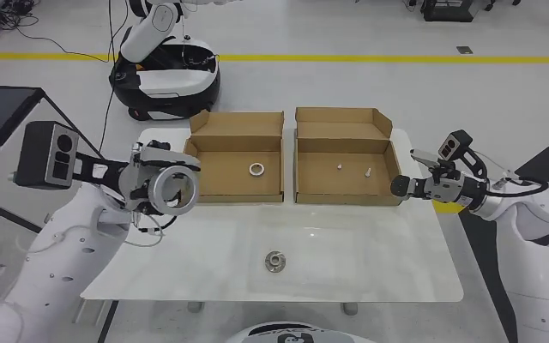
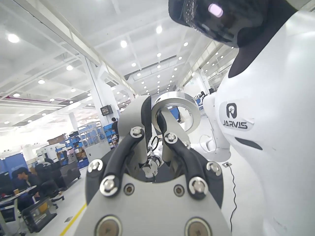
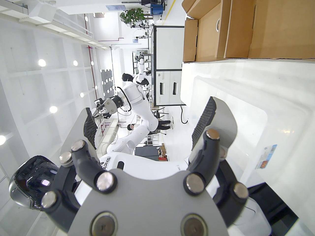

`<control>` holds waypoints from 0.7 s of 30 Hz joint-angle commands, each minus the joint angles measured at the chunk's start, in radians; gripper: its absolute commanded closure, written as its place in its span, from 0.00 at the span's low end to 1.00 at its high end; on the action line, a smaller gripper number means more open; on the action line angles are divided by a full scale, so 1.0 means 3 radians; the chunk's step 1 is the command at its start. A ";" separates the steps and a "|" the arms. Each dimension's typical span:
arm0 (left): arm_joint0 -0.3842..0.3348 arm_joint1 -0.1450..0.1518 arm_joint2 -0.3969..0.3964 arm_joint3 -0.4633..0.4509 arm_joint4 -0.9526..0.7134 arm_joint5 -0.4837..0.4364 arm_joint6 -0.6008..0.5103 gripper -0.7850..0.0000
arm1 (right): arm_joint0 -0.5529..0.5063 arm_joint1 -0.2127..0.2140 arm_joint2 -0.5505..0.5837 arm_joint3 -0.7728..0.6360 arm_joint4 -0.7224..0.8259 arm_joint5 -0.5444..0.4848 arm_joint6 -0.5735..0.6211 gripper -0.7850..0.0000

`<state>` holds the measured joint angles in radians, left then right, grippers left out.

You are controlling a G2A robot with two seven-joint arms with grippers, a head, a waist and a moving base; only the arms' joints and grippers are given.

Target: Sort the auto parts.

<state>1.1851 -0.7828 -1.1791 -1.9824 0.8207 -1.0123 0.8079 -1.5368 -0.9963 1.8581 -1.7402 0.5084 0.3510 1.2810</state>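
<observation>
1. Left gripper (image 2: 153,117): raised over the table's left edge, near the front-left corner of the left box. Clamped on the big ring, 1 finger outside the ring's wall, 1 inside its hole.
2. Big ring (image 2: 192,114): shiny metal, held in the air by item 1, clear of the table.
3. Right gripper (image 3: 149,119): at the table's right edge, just beside the right box's front-right corner, pointing across the table. Fingers spread wide, nothing between them.
4. Table (image 1: 360,249): white top, carrying items 5 to 10.
5. Left box (image 1: 219,176): open cardboard, flaps up, at the far side of the table.
6. Small ring (image 1: 256,170): pale, lying flat in the left box, towards its right wall.
7. Right box (image 1: 326,180): open cardboard, side by side with the left box, the walls close together.
8. Small part (image 1: 340,166): white, on the right box's floor near the middle; too small to tell its kind.
9. 2nd small part (image 1: 367,171): white, right of item 8, apart from it.
10. Flanged part (image 1: 274,260): round, grey metal with a centre hole, alone on the table near the front edge, well apart from both boxes.
</observation>
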 commanded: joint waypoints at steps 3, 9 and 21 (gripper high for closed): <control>0.0017 -0.0029 -0.0038 -0.0071 -0.0152 0.0000 0.0000 1.00 | 0.0000 0.0000 0.0000 0.0000 0.0000 0.0000 0.0000 0.00; 0.0065 -0.0078 -0.0125 -0.0144 -0.0239 0.0000 0.0000 1.00 | 0.0000 0.0000 0.0000 0.0000 0.0000 0.0000 0.0000 0.00; 0.0187 -0.0071 -0.0219 0.0024 0.0242 0.0000 -0.0004 1.00 | 0.0000 0.0000 0.0000 0.0000 0.0000 0.0000 0.0000 0.00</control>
<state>1.2395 -0.8060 -1.2463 -1.9793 0.8761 -1.0123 0.8067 -1.5368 -0.9963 1.8581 -1.7402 0.5084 0.3510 1.2810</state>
